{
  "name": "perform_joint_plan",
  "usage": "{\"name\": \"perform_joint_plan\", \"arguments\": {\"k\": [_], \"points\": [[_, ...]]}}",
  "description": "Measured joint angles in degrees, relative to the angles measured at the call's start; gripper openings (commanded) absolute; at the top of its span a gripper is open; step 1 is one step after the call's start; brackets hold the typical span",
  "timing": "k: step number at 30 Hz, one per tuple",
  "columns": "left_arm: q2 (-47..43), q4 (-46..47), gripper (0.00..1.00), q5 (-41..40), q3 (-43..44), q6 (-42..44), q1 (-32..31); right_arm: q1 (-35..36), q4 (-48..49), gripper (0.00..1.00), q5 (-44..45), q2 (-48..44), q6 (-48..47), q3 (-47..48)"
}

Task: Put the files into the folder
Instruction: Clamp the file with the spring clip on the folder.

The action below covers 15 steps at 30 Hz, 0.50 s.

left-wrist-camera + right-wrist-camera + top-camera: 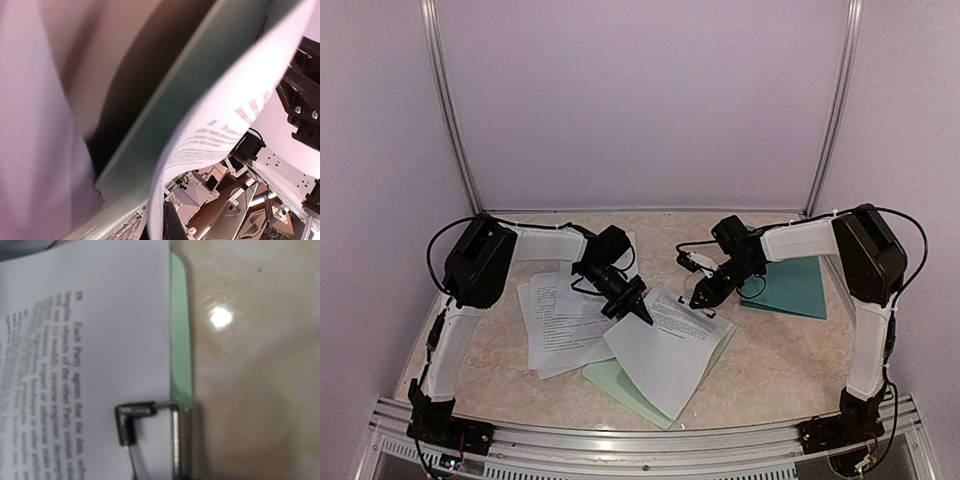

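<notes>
One printed sheet of the files (670, 350) lies over a pale mint clipboard, its upper left edge lifted. My left gripper (642, 312) is shut on that edge. In the left wrist view the sheet (225, 115) curls up from the jaws (162, 225). More files (555, 325) lie fanned on the table under the left arm. The dark teal folder (788, 287) lies flat at the right, behind my right arm. My right gripper (703, 297) sits at the sheet's top edge, its jaw state unclear. The right wrist view shows the sheet (100, 315) but no fingers.
The mint clipboard (610, 382) sticks out below the sheet; its edge (180, 365) and metal clip (176, 440) show in the right wrist view. A blurred green board (190, 100) runs beside the curled sheet. Walls enclose the beige table (770, 360).
</notes>
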Motion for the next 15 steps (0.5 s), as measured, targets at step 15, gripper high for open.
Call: {"name": "perform_joint_plan", "arguments": {"k": [15], "points": [[0.0, -2.5, 0.00, -0.3, 0.0, 3.1, -0.3, 0.0, 0.0, 0.00, -0.9, 0.2, 0.1, 0.0]]}}
